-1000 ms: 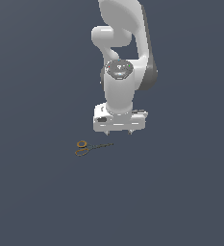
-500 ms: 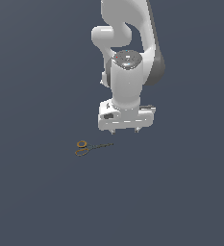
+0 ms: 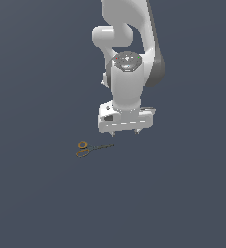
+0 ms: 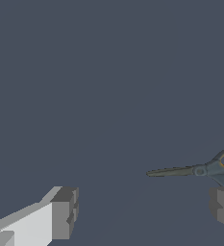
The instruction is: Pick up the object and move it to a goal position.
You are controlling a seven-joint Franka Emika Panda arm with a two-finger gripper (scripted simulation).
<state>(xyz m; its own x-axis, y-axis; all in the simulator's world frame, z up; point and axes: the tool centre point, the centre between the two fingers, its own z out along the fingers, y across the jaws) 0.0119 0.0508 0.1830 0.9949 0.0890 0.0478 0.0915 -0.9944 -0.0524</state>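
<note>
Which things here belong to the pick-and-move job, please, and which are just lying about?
Job:
- scissors, lying flat on the floor
- end effector, open, above and to the exterior view's right of them

Lying about:
- nothing else visible; only the bare floor

- Arm point(image 3: 129, 82): glossy white rounded links, dark grey bands at joints.
- Wrist top: grey round cap w/ tiny red + green marks.
- Gripper point(image 3: 126, 131): white boxy hand, small dark spot on its side.
- Fingers point(image 4: 64, 213): white w/ blocky grey pads.
</note>
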